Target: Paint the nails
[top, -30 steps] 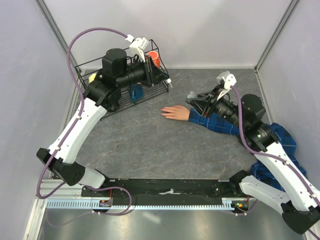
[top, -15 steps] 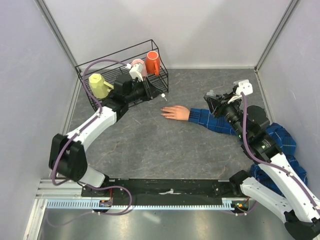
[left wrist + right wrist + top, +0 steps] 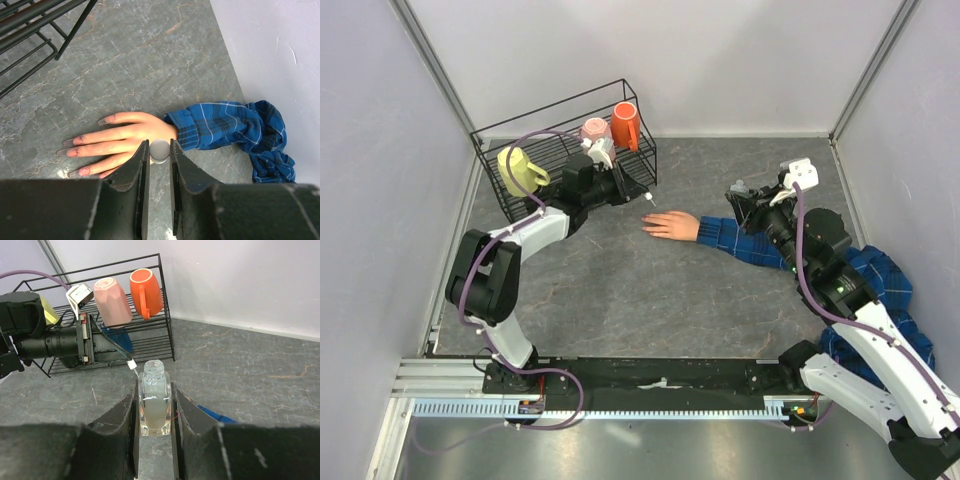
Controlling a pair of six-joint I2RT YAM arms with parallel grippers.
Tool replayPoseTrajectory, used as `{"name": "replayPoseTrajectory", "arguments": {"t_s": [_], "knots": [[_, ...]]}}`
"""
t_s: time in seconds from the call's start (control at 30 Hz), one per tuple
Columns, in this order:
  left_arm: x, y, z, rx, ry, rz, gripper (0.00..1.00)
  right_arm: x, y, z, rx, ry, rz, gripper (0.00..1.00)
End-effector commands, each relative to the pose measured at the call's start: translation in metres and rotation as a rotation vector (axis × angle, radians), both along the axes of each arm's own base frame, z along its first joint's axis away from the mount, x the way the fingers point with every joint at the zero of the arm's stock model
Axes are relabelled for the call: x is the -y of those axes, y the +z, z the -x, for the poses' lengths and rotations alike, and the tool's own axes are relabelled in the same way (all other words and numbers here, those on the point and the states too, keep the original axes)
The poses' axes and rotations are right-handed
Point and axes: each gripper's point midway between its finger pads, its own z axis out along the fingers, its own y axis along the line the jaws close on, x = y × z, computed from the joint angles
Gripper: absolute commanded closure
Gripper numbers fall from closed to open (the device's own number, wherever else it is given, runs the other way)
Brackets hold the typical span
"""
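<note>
Grey tabletop [image 3: 620, 290]; fake hand [image 3: 672, 226] lies crosswise, nails [image 3: 67, 143] pointing left.

Left pincer [image 3: 159, 148] lower, nearer fake hand [image 3: 120, 140]

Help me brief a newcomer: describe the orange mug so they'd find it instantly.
Look to the far left corner of the grey table, where a black wire rack stands. Among the mugs in it, go to the right end, next to the pink mug. The orange mug is the only bright orange thing there.
</note>
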Motion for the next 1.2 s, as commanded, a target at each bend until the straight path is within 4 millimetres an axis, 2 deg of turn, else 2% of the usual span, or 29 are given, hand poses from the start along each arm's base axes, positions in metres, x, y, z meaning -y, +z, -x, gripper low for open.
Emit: {"name": "replayPoseTrajectory", "arguments": {"t_s": [0.0,0.13,0.2,0.33,0.43,0.57,1.17], "knots": [[-0.003,-0.007,-0.004,0.030,-0.001,0.006,0.98,-0.002,0.007,-0.003,0.046,0.003,-0.012,1.00],[-0.008,-0.033,0.003,-0.020,0.002,-0.013,0.98,-0.003,0.003,-0.004,0.040,0.008,-0.010,1.00],[-0.011,-0.032,0.006,-0.009,0.008,-0.009,0.98,-0.004,0.001,-0.004,0.036,0.011,-0.008,1.00],[-0.023,-0.045,0.012,-0.018,0.046,-0.049,0.98,-0.007,-0.001,-0.003,0.029,0.025,-0.009,1.00],[-0.035,-0.054,0.010,-0.015,0.088,-0.064,0.98,-0.007,-0.001,-0.003,0.030,0.025,-0.007,1.00],[-0.037,-0.067,0.004,-0.038,0.090,-0.059,0.98,-0.010,-0.004,-0.004,0.021,0.039,0.000,1.00],[-0.039,-0.081,-0.019,-0.039,0.125,-0.034,0.98,-0.009,-0.004,-0.003,0.026,0.039,0.009,1.00]]}}
